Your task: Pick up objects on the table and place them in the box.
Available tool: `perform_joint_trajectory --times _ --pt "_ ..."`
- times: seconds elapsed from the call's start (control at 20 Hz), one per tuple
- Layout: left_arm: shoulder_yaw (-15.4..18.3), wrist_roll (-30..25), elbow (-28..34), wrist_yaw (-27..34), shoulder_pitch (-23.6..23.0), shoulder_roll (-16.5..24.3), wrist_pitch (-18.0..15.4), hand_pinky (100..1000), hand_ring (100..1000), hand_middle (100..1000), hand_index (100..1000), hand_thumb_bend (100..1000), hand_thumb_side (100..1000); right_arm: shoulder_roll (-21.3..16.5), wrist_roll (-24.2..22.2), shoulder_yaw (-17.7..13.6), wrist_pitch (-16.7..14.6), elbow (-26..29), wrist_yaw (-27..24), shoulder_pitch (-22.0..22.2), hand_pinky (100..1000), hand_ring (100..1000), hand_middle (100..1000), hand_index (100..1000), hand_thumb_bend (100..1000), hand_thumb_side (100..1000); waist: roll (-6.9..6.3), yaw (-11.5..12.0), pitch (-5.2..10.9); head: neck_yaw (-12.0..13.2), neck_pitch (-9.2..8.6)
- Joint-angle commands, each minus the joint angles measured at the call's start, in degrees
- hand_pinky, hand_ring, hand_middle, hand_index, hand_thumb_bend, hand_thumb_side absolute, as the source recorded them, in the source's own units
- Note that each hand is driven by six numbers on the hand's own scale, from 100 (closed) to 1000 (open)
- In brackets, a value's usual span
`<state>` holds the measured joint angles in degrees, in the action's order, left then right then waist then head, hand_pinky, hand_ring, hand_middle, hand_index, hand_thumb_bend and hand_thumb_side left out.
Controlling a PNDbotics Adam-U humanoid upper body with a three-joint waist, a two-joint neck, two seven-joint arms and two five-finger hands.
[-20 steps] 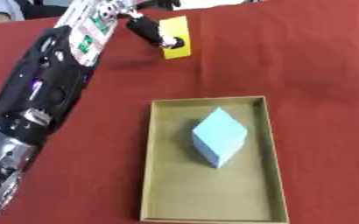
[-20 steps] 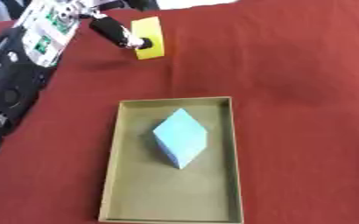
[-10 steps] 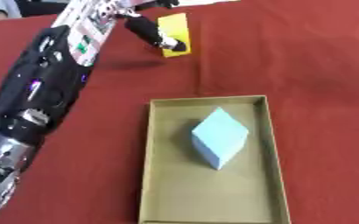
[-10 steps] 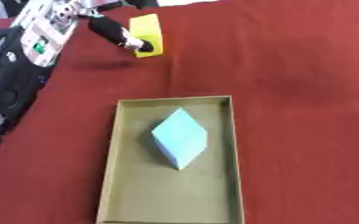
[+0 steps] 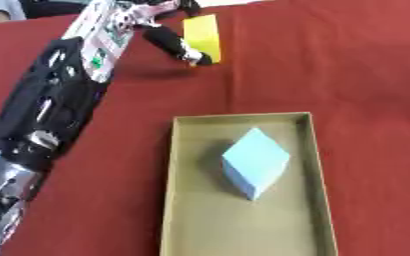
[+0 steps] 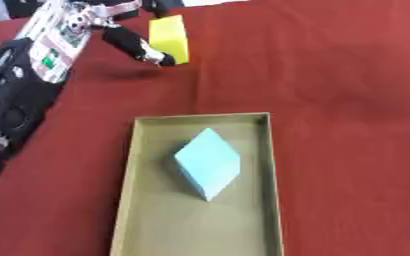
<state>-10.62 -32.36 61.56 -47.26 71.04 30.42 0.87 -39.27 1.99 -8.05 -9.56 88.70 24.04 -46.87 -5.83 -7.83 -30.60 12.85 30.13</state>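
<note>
The yellow block (image 5: 202, 36) sits at the far side of the red table (image 5: 348, 70), well beyond the box and to its left end. It is a flat-faced rectangular piece, and its long axis runs roughly from the near side to the far side of the table, leaning slightly so that its far end tips toward the left. Whether it rests on the cloth or is lifted just clear cannot be told.

The left hand (image 5: 169, 37) reaches it from the left. A dark finger lies along the block's left edge with its tip at the near corner, and another dark part of the hand shows at the block's far end, so the hand is curled onto the block, pinching it between those two places. The left arm (image 5: 60, 100) stretches back from there down the left side of the view, black with silver joints.

Nearer the camera stands the box (image 5: 175, 165), a shallow tan tray with its long side running near to far. Inside it lies a light blue block (image 5: 254, 162), turned cornerwise like a diamond, one point toward the far wall and one toward the near end, apart from the side walls.

The right hand shows in neither view.
</note>
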Motion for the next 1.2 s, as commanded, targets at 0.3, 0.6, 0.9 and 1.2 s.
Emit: perform_joint_trajectory --times 0.3,0.6,0.9,1.2 --pt "0.8 1.0 1.0 -0.4 1.6 2.5 0.6 939 957 830 928 643 531 -2.3 -0.2 -1.0 -0.3 -0.3 -0.6 -0.8 730 693 584 810 100 907 0.64 0.6 0.80 0.3 -0.90" --pt "1.6 3.5 -0.1 -0.1 1.6 2.2 1.8 878 893 753 860 486 485 -2.3 -0.2 -1.2 -0.2 -0.5 -0.7 -0.6 729 692 576 809 100 912 0.73 0.7 0.33 0.3 -1.56" --pt "1.1 6.9 -0.3 0.5 1.7 2.0 3.5 868 892 772 880 474 471 -2.2 -0.2 -1.3 -0.1 -0.5 -0.8 -0.5 729 691 573 809 100 913 0.72 0.5 -0.03 0.5 -1.93" --pt "1.3 8.2 -0.8 0.1 1.9 1.6 3.1 891 917 799 901 505 483 -2.1 -0.3 -1.4 -0.2 -0.6 -0.9 -0.4 731 694 574 811 100 920 0.83 0.5 -0.45 1.0 -2.54"
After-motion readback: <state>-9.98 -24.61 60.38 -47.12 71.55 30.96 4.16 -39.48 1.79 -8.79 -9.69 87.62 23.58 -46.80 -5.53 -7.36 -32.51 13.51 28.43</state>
